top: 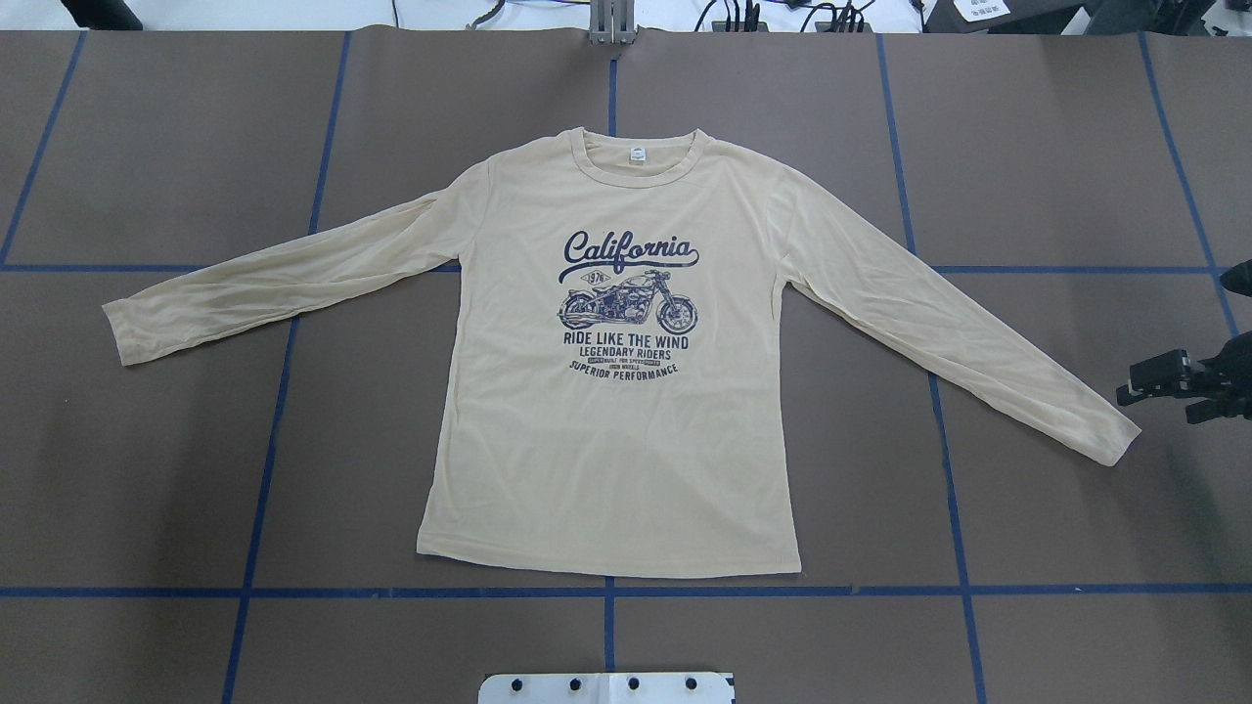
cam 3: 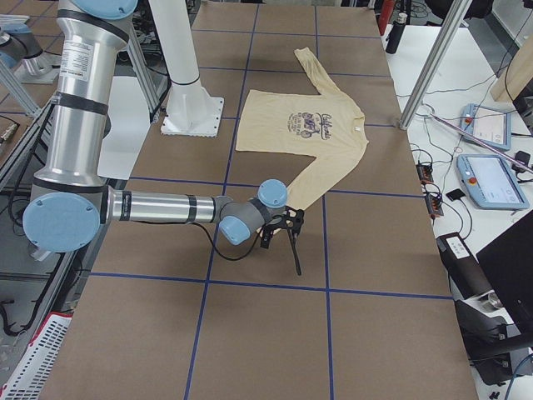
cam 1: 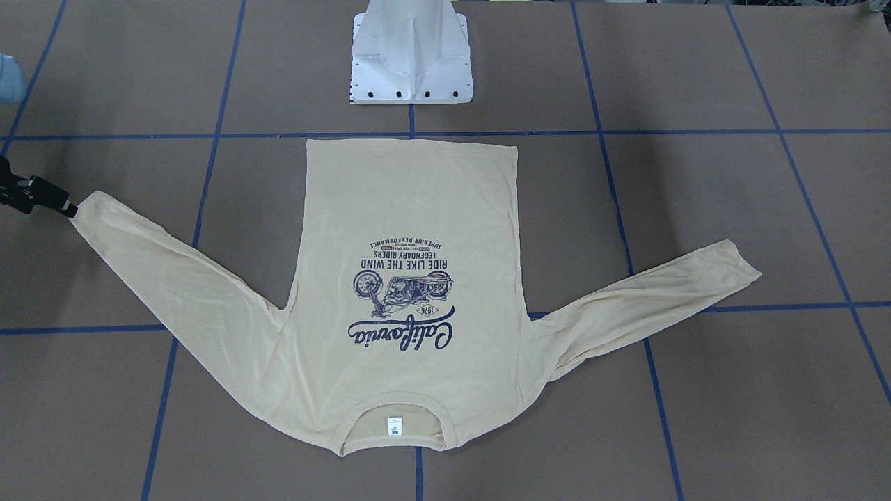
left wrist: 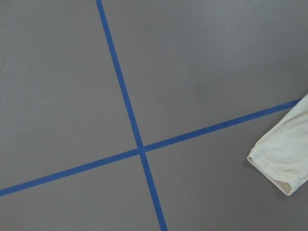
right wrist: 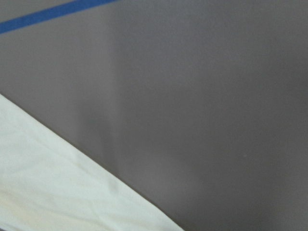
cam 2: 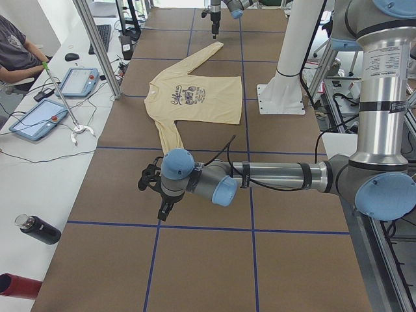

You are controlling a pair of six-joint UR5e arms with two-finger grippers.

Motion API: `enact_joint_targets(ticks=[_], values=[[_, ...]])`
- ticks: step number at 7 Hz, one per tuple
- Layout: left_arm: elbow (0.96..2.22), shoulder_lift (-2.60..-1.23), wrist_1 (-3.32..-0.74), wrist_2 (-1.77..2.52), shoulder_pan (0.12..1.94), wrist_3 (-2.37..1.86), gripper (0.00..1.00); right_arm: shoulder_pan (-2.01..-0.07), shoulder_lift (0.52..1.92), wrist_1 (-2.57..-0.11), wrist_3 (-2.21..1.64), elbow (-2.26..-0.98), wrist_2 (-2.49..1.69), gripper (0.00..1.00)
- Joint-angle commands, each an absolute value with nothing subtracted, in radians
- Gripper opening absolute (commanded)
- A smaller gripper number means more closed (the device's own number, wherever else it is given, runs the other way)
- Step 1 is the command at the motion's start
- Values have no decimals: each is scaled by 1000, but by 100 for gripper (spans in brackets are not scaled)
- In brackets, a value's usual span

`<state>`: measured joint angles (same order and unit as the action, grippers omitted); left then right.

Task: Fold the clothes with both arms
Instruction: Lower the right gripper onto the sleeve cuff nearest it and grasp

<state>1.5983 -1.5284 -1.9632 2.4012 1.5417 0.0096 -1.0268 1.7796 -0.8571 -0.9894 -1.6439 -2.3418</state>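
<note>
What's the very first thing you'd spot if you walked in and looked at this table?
A big pale yellow T-shirt lies flat and face up in the middle of the brown table, both long sleeves spread out, with a navy California motorcycle print on its chest. Next you'd spot the black right gripper close to one sleeve's cuff, and the left arm held high near the other sleeve.

Brown table, blue tape grid, white desk
</note>
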Motion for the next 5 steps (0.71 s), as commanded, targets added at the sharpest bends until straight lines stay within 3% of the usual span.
enact_joint_targets(ticks=[1,4,5], values=[[1597,-1528,-1968,2401,1542,11,100,-959,1783,-854,-1085,-1652,-2271,93],[1597,-1528,-1968,2401,1542,11,100,-950,1782,-854,-1095,-1637,-2263,88],[1597,-1528,-1968,2401,1542,11,100,-951,1782,-853,-1095,-1632,-2263,81]])
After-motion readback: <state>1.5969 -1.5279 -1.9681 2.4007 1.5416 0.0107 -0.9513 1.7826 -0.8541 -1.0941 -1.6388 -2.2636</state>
